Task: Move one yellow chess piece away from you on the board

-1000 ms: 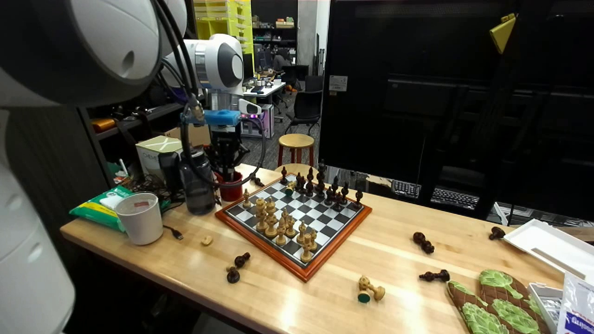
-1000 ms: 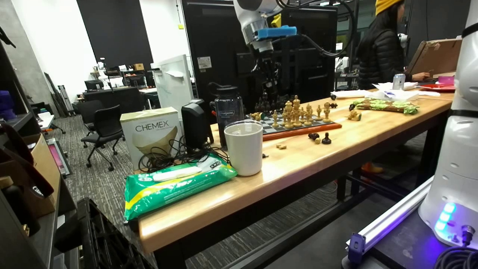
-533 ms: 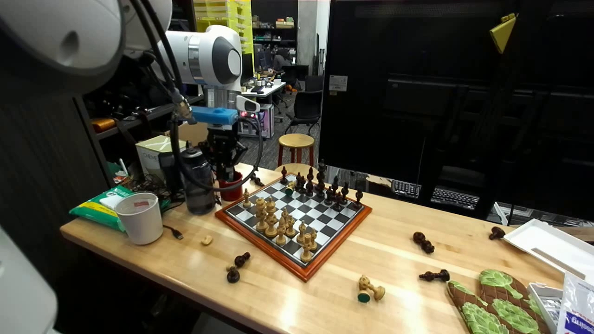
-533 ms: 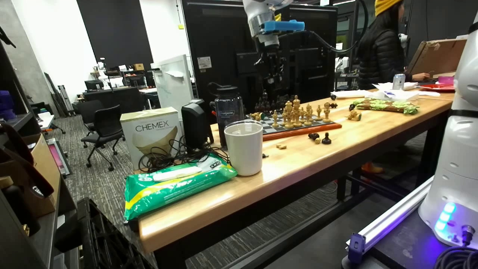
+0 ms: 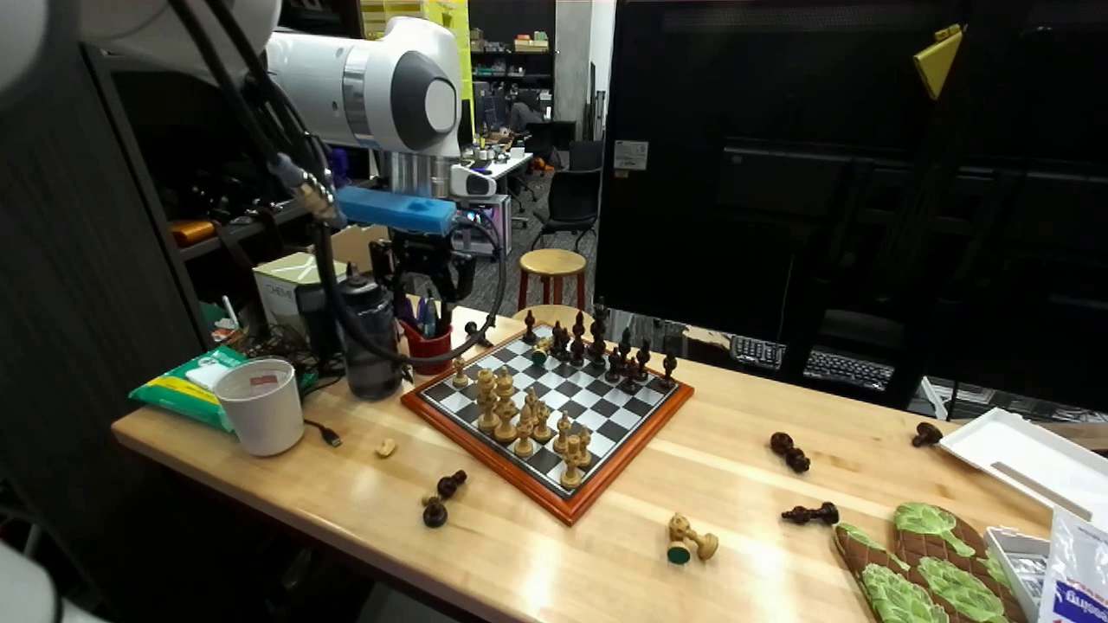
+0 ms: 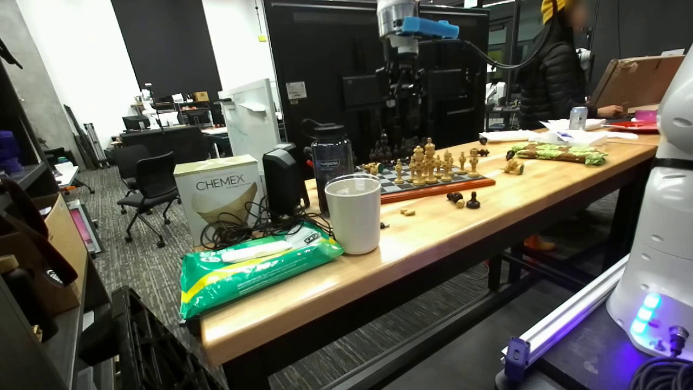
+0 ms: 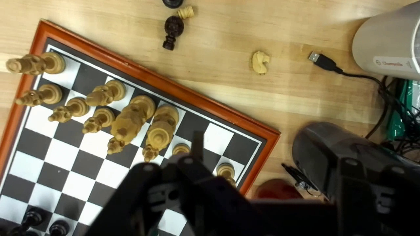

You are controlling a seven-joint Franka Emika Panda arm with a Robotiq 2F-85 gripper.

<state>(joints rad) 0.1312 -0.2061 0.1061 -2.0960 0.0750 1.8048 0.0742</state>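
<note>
Now the black, many-jointed pincer (image 5: 424,301) has its fingers spread well apart, with no piece between them; half a second ago it looked narrower in this exterior view, so it has either parted or turned. It has also shifted enough to uncover the slim pens (image 5: 430,315) in the glossy red cup (image 5: 428,343). No chess piece has moved meanwhile, so I judge that a grasp is being readied and that the task's move is not yet begun. In the wrist view a dark, blurred finger covers part of the square chessboard (image 5: 493,456), whose black and silvery-white squares sit inside a polished reddish-brown wooden rim. Grouped along one side of it are the carved yellow wooden pieces (image 5: 505,415), with round turned bases and knobbly shafts. A lone upright yellow piece (image 5: 460,372) stands near a corner, apart from that group, while a toppled yellow piece (image 5: 541,350) shows its green underside just beside the carved dark-brown pieces (image 5: 598,336) opposite. Farther out, the pale wooden counter (image 5: 346,484), smooth and streaked with grain, carries a curved, pale-yellow fragment like a knight's head (image 7: 260,62) and a plain, off-white cylindrical cup (image 5: 260,411).
</note>
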